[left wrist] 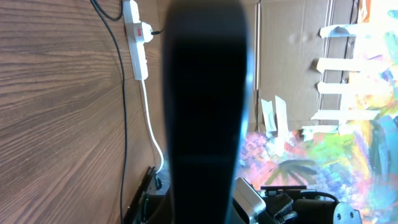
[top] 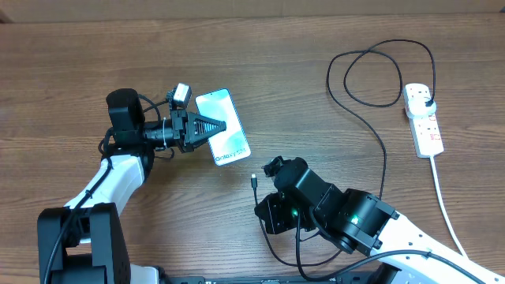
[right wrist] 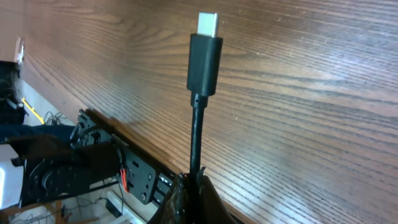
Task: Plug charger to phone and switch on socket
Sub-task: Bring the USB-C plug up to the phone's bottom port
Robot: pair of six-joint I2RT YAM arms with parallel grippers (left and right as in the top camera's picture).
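One phone (top: pixel 229 143), one charger (top: pixel 383 158), one socket (top: pixel 424 118)

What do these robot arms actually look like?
The left arm and right arm each have a white tube between chunky black joints, with black cables alongside. The left ends in dark tapering fingers, with a small grey camera box nearby. A green light glows on the right one.

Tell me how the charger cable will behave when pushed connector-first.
The stub above the right gripper stands straight, so the connector probably stays stiff enough to push. The rest of the charger cable lies in loose loops: likely floppy and light, trailing behind.
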